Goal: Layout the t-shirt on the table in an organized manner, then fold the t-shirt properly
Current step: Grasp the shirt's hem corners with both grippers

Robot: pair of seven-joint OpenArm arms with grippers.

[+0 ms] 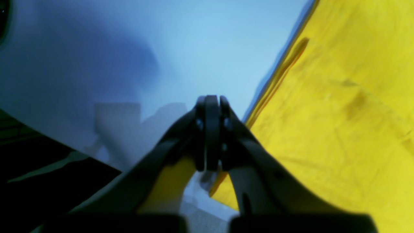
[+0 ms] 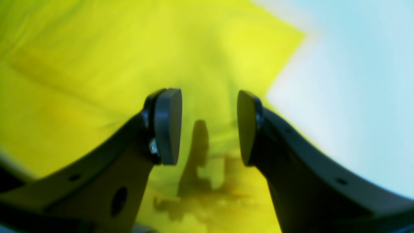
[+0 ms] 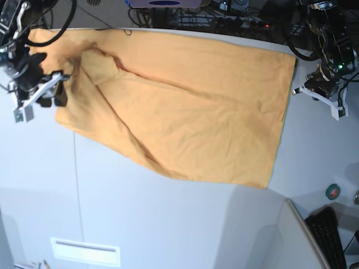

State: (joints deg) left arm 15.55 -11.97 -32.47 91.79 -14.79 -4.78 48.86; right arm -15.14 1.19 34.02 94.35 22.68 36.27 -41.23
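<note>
The t-shirt lay spread over the far half of the worktop, plain orange-yellow side up; no print could be seen on it; its long edges ran slantwise, one end near the far left corner and the other reaching toward the right side; shallow creases crossed the cloth, and a raised fold ran from the upper left down toward the middle; a thin dark seam line crossed the bare worktop nearer the camera.

In the base view the right gripper stood at the left end of the shirt, above the bunched cloth there; in the right wrist view its jaws were wide apart, the two flat pads facing each other with only blurred yellow cloth behind them and nothing between them; whether they touched the fabric could not be told.

The left gripper stood at the right end, just beside the shirt's edge; in the left wrist view its jaws were pressed together; the shirt's hem ran up along the right of them and a bit of yellow showed beneath; whether any cloth was pinched between them could not be told.

A keyboard lay at the lower right corner, with a small roll of tape near it.
</note>
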